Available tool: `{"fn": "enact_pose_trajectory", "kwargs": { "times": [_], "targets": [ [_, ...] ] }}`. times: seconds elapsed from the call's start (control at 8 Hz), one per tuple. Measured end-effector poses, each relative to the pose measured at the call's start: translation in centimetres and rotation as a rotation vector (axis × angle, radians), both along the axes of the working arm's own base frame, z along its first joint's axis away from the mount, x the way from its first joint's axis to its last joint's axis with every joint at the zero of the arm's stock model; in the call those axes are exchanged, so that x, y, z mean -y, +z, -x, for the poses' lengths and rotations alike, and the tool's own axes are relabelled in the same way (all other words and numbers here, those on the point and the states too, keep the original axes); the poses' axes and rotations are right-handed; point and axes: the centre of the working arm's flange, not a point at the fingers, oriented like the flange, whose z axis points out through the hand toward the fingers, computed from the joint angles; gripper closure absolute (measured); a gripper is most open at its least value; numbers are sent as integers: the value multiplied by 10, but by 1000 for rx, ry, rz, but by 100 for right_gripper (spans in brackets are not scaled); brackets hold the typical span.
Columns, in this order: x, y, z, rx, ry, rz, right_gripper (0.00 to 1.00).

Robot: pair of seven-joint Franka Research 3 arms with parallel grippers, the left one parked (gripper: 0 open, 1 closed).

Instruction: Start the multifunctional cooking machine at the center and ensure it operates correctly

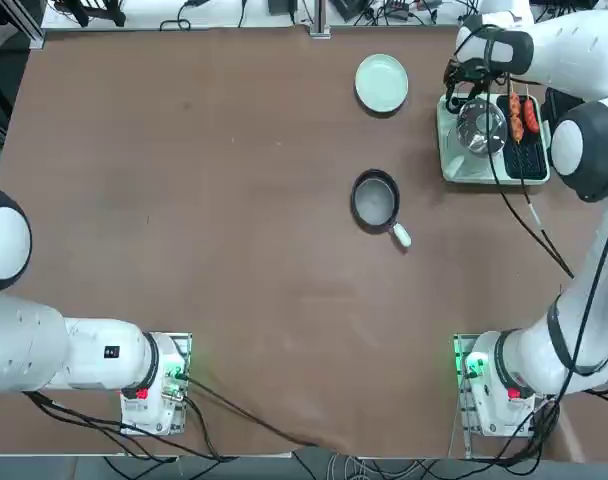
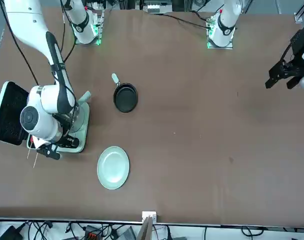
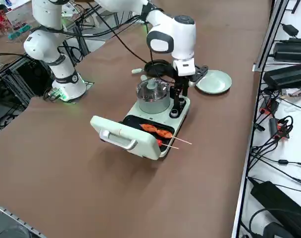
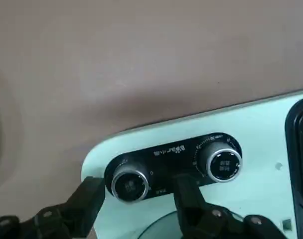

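Two black fingers (image 4: pixel 89 199) of the right end effector (image 4: pixel 139 201) fill the wrist view's near edge, spread wide and straddling one silver knob (image 4: pixel 127 183) on the multifunctional cooking machine (image 4: pixel 261 149), not yet clamped; a second knob (image 4: pixel 222 164) sits just beside the other finger. Panel writing is too small to read. Top view: end effector (image 1: pixel 462 84) hangs over the machine's (image 1: pixel 464 170) far end; frying pan (image 1: pixel 375 199) and plate (image 1: pixel 381 82) lie well apart from it. Front view: wrist hides the panel. Side view: end effector (image 3: pixel 179 99) points down at the knobs, skewers (image 3: pixel 158 132) on the grill. Step looks like reaching the knob; next calls for closing, then twisting.
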Motion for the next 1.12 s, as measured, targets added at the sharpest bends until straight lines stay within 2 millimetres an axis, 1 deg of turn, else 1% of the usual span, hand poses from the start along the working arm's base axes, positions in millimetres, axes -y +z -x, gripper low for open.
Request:
{"fn": "enact_pose_trajectory", "kwargs": {
  "times": [0.38, 1.12],
  "targets": [
    [0, -2, 0, -2, -10, 0, 17],
    [2, -14, 1, -18, -30, -12, 20]
  ]
}}
